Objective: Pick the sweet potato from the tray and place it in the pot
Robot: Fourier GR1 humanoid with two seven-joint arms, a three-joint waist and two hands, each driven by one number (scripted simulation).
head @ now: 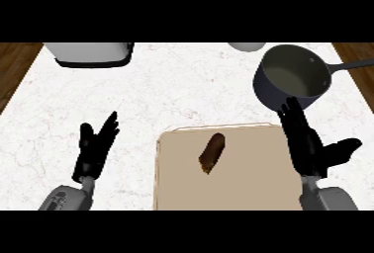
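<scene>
You see the sweet potato (211, 153) lying on the tray (175, 188), the pot (292, 76) near the desk's far right corner, both hands spread wide and holding nothing: left hand (93, 146), right hand (306, 143).

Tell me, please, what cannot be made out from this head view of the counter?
- Tray: its near edge is cut off by the view's lower edge.
- Toaster-like appliance and white object: cut off by the upper edge.
- Pot: its handle runs off the right edge; the right hand overlaps its near wall.
- Sweet potato: too small for surface detail.
</scene>
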